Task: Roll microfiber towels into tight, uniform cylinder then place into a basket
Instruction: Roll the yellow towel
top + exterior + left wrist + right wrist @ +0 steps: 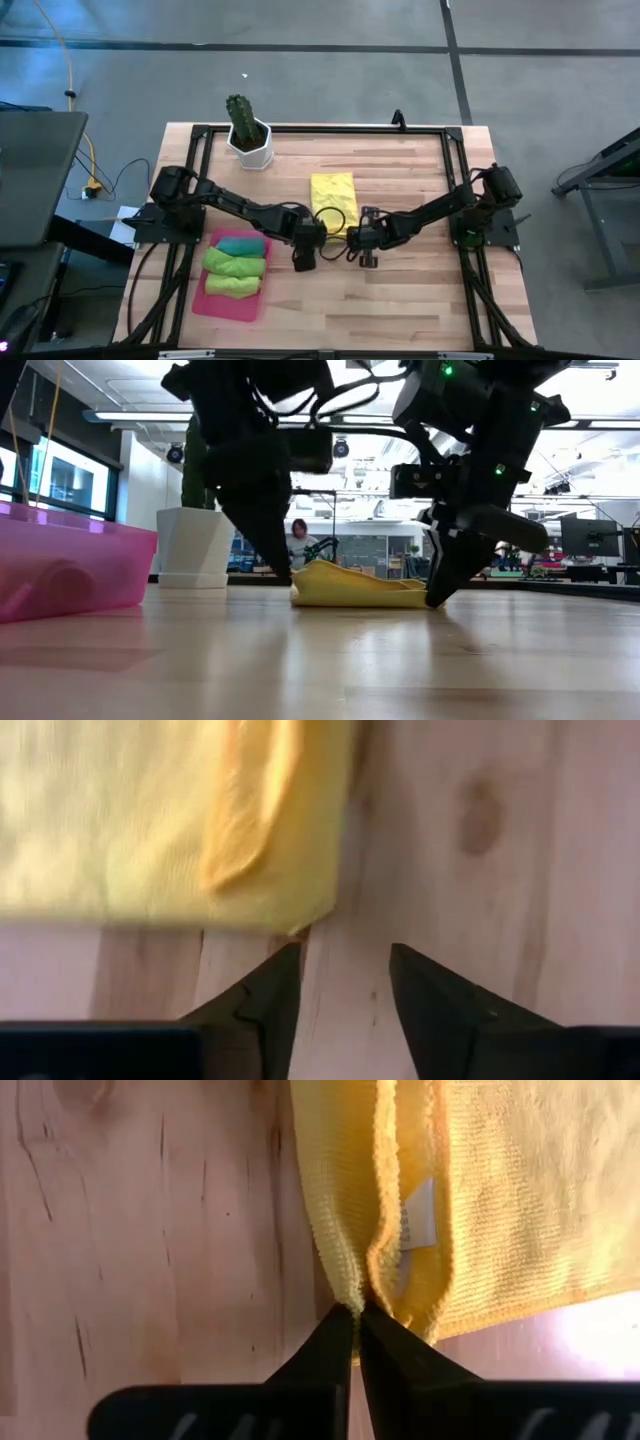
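Observation:
The yellow towel [333,192] lies flat on the table, partly folded, with a white label [422,1215] showing. My left gripper [345,960] is open just off the towel's near left corner [318,910], touching nothing, with its fingertips low over the wood [283,575]. My right gripper [357,1315] is shut on the towel's near right corner, down at the table [435,598]. The pink basket [205,300] at the near left holds the teal [240,245], green [235,265] and lime green [232,286] towels, all rolled. My right gripper pinches the yellow towel's hemmed edge [352,1285] between its two fingertips, near the near right corner. Folded layers meet there; how many are in the pinch I cannot tell. My right gripper's fingers slant down from the table's right side. The towel stays lying on the table [350,590].
A white pot with a cactus [248,135] stands at the far left of the table. A black frame [320,128] runs around the table's edges. Bare wood [380,300] lies on the near side of the grippers.

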Tool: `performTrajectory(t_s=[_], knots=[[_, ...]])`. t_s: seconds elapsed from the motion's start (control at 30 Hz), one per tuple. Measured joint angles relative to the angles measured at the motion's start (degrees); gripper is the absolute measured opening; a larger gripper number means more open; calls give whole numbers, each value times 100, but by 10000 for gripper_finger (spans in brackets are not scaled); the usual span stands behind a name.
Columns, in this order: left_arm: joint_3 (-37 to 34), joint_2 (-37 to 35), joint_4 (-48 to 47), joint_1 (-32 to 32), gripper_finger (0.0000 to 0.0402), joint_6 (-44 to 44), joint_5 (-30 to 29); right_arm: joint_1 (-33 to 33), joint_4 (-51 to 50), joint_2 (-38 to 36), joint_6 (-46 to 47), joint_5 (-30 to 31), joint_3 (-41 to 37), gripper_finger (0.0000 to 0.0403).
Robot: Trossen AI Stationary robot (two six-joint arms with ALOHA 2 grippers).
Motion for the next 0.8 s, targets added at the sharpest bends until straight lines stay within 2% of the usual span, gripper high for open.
performTrajectory(t_s=[0.1, 0.2, 0.3, 0.47, 0.6, 0.8], knots=[[2, -21, 128, -150, 157, 1038, -137, -87, -31, 0, 306, -290, -2, 1], [4, 4, 246, -362, 161, 1865, -622, -183, -33, -2, 608, -581, -2, 1], [0, 29, 220, -505, 161, 2243, -1126, -280, -33, -2, 839, -820, -2, 1], [0, 29, 695, -598, 157, 2649, -1833, -480, -30, -2, 1148, -1413, -2, 0], [2, 29, 768, -514, 157, 2665, -1504, -568, -25, -7, 1272, -1601, -6, 0], [4, 239, 918, -299, 157, 2848, -1342, -587, -33, -114, 1309, -1643, -24, 0]])
